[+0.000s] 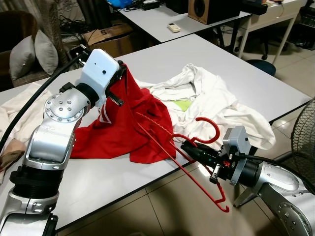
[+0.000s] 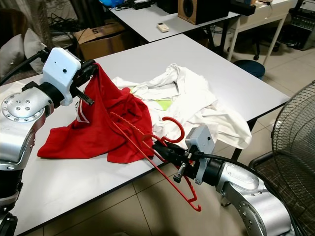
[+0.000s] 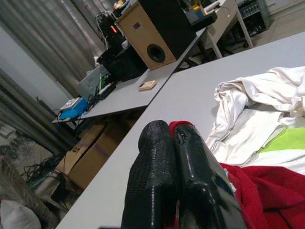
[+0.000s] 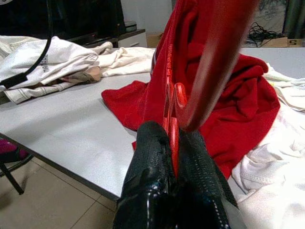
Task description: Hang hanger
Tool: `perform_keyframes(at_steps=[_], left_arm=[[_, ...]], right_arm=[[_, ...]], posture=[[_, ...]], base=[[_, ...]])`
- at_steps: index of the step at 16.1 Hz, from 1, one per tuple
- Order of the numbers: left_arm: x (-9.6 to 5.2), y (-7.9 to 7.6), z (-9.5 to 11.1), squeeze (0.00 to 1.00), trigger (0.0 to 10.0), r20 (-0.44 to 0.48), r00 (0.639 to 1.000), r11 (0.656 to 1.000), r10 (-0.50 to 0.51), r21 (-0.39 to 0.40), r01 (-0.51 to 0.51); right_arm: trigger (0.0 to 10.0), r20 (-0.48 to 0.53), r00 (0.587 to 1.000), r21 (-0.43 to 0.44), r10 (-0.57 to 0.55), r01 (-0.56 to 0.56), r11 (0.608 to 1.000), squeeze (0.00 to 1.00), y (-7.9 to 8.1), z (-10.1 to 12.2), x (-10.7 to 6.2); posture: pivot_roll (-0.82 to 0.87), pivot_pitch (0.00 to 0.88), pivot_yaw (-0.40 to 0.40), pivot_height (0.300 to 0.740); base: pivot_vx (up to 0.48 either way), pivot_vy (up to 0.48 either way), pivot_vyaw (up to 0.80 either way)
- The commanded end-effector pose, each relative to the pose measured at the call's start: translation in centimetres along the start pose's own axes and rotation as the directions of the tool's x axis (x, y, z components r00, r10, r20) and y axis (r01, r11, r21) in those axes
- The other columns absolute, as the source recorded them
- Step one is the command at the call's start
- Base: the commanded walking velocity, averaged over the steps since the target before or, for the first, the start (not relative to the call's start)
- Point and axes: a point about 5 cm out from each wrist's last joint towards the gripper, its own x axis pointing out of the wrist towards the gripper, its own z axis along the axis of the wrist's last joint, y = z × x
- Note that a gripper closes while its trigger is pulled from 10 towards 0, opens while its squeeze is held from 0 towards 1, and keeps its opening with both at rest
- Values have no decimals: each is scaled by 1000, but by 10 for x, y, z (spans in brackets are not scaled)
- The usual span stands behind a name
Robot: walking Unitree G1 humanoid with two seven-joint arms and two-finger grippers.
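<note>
A red garment (image 1: 123, 123) lies on the grey table (image 1: 236, 73), with one part pulled up. My left gripper (image 1: 121, 67) is shut on that raised part; its fingers (image 3: 162, 181) pinch red cloth. A red hanger (image 1: 197, 162) reaches from inside the garment out past the table's front edge, hook (image 1: 209, 129) up. My right gripper (image 1: 189, 147) is shut on the hanger near the hook's base, at the table's front edge. In the right wrist view the fingers (image 4: 152, 181) clamp the red hanger (image 4: 171, 100).
A heap of white clothes (image 1: 211, 103) lies to the right of the red garment. More pale cloth (image 1: 15, 118) lies at the table's left end. A fan (image 2: 295, 147) stands on the floor to the right. Behind is another table (image 1: 162, 19) with a speaker (image 1: 211, 9).
</note>
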Motion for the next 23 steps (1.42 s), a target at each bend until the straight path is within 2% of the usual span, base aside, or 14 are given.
perform_keyframes(at_steps=[1,4,7,10,14,16,19,23], left_arm=[[0,2,2,0,0,-2,1000,1000,10,5,-10],[1,-1,3,0,0,-1,1000,1000,-3,-5,3],[2,-7,5,0,0,11,1000,999,-29,-15,29],[2,-8,4,0,0,9,1000,999,-30,-13,30],[1,-6,3,0,0,1,1000,1000,-24,-10,24],[1,-6,3,0,0,0,1000,1000,-24,-8,24],[2,-7,4,0,0,6,1000,1000,-30,-6,30],[4,-9,11,0,0,27,999,999,-46,-2,46]], right_arm=[[10000,7,1000,-9,15,-15,1000,0,2,3,1],[10000,7,1000,-13,25,-25,1000,0,1,3,2],[10000,-45,996,-56,78,-80,995,0,2,-1,10],[10000,-62,992,-81,109,-114,990,0,3,0,13],[10000,-39,996,-81,78,-81,993,0,-2,1,13],[10000,15,1000,-61,5,-4,998,0,-7,5,10],[10000,2,999,-45,-48,48,998,0,-14,3,10],[10000,-57,998,-40,34,-36,999,0,-12,-4,21]], posture=[[-125,0,133,740],[-124,0,133,740],[-121,0,132,740],[-119,0,129,740],[-116,0,125,740],[-121,0,128,740],[-125,0,133,740],[-117,0,127,740]], base=[[0,0,0],[0,0,0],[0,0,0],[0,0,0],[0,0,0],[0,0,0],[0,0,0],[0,0,0]])
